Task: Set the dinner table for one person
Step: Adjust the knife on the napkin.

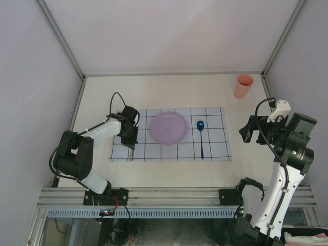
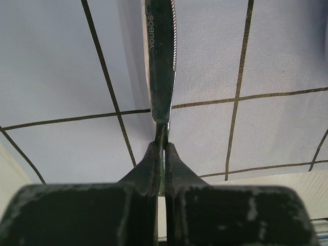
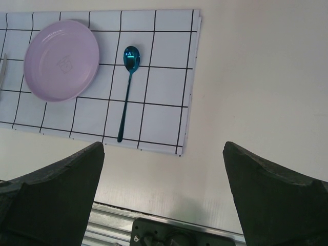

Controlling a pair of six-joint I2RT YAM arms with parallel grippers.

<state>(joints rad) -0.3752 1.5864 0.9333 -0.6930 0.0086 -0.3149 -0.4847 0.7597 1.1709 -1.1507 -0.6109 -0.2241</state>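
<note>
Two jaw states: left jaws clamped on the knife (image 2: 161,66) above the gridded cloth (image 1: 215,148), centre-left of frame; right jaws wide, above the bench (image 1: 154,174) at right.

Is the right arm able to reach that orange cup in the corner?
Probably yes. The right gripper is open and empty, and the orange cup stands by itself on the bare dinner table, on that arm's side. Nothing lies between them, though the arm would need to turn toward it.
</note>
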